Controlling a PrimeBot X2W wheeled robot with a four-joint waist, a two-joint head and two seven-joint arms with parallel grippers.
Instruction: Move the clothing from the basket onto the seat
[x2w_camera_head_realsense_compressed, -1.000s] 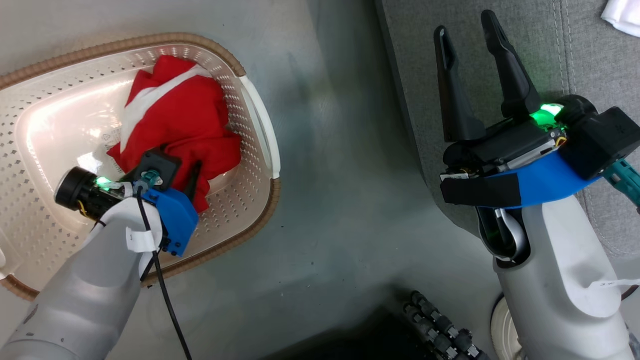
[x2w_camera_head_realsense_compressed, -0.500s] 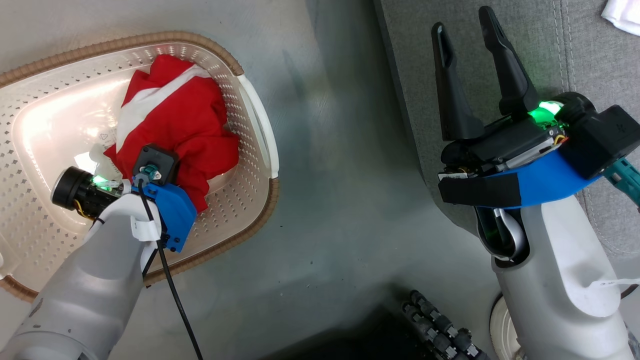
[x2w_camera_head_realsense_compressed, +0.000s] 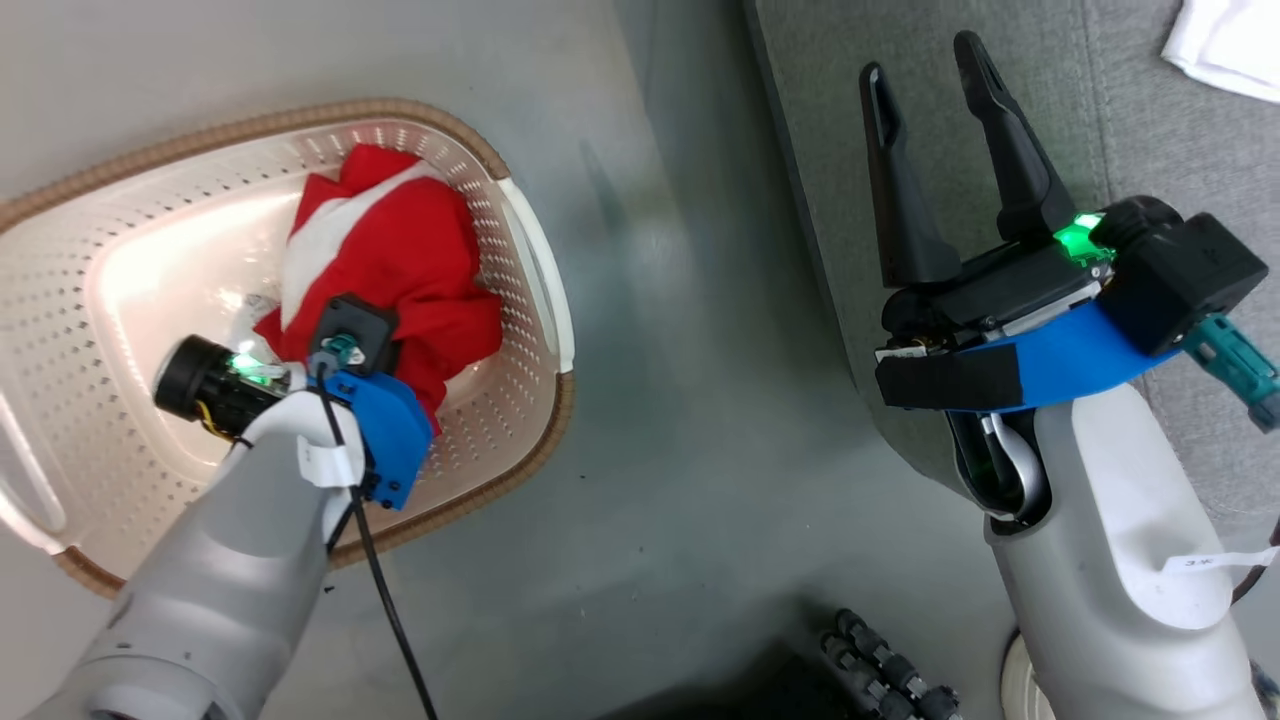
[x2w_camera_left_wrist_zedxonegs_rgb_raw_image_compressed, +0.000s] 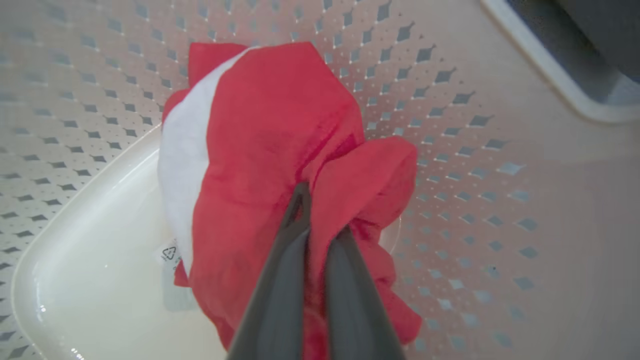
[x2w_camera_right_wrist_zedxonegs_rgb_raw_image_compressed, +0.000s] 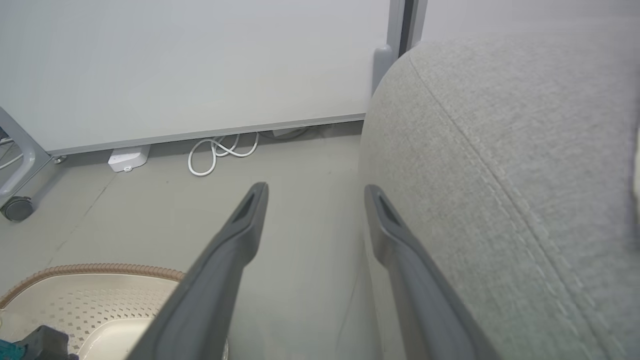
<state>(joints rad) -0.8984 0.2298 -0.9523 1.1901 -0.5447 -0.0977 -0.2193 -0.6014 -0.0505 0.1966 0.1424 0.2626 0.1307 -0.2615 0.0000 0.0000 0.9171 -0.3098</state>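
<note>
Lying on the grey floor, the basket sits to the left of the seat, which has a white cloth on it. Red clothing is bunched inside the basket walls, a fold clenched in the left tool. The right tool hangs spread wide and empty above the seat's edge.

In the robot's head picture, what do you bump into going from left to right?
Basket's left handle → red clothing → basket's right handle → grey floor → right gripper → white cloth.
</note>
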